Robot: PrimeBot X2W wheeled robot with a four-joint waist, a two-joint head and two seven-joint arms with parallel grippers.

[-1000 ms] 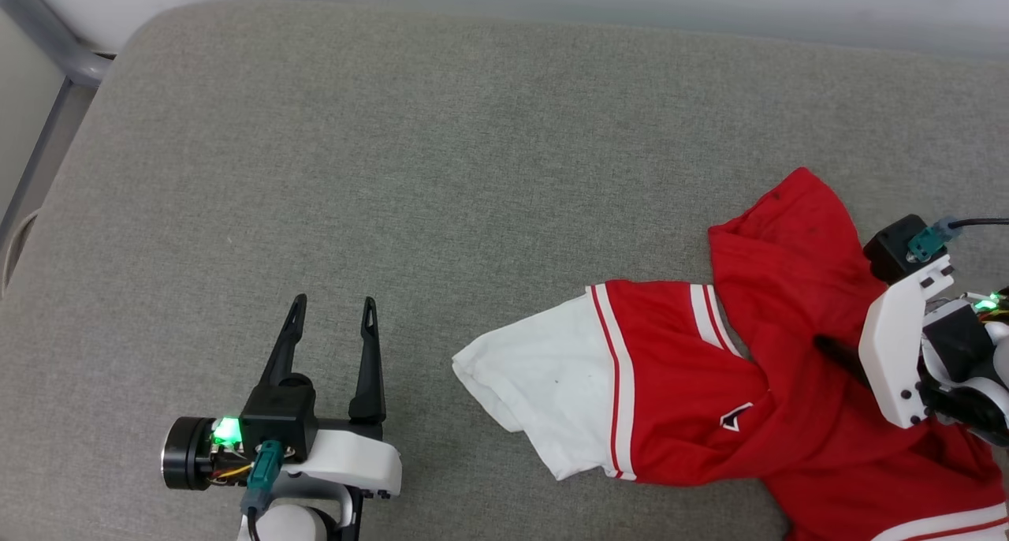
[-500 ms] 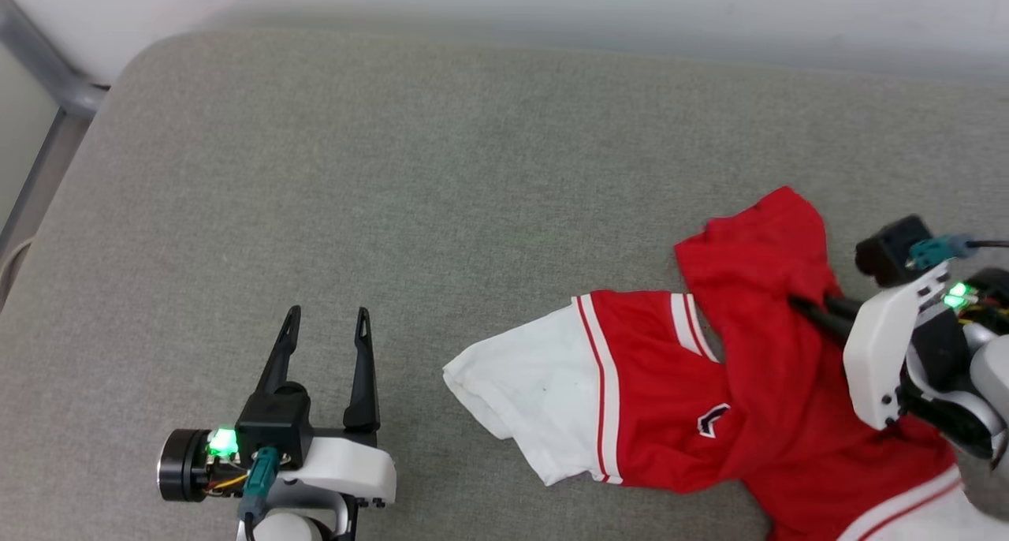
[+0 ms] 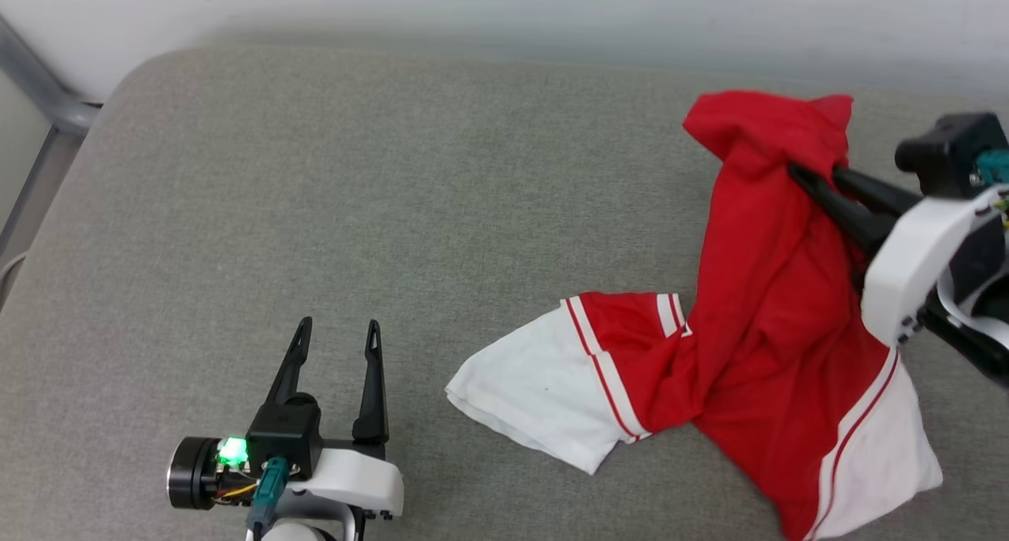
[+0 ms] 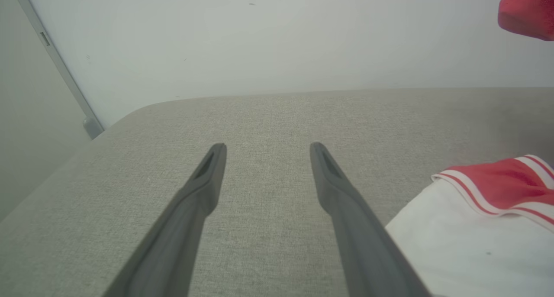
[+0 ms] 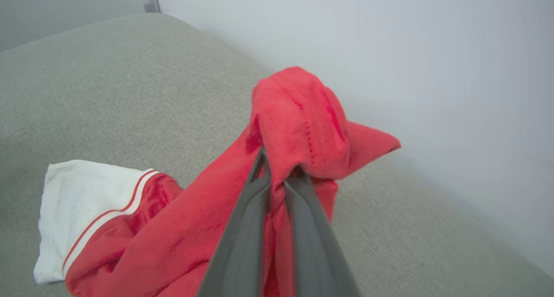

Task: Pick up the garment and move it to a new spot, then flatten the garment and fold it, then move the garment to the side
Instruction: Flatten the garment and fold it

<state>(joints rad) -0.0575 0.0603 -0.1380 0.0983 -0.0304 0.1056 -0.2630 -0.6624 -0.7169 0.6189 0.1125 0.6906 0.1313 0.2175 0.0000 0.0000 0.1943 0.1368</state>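
The garment (image 3: pixel 768 289), a red jersey with white sleeves and striped trim, hangs partly lifted at the right of the grey cushion (image 3: pixel 394 194). My right gripper (image 3: pixel 800 174) is shut on a bunched red fold near its top; in the right wrist view the garment (image 5: pixel 298 124) wraps over the fingertips. One white sleeve (image 3: pixel 528 387) still lies on the cushion, another hangs at the lower right. My left gripper (image 3: pixel 337 330) stands open and empty at the lower left, left of that sleeve. Its fingers (image 4: pixel 207 180) frame bare cushion, with the sleeve (image 4: pixel 467 236) at the right.
A pale wall (image 3: pixel 504 5) runs behind the cushion's far edge. A grey metal bar (image 3: pixel 39 91) stands at the far left corner. Bare cushion stretches across the left and middle.
My right gripper has shut on the red fabric and risen up and away, pulling the garment's body off the cushion. The left gripper has stayed put; the camera shifted slightly.
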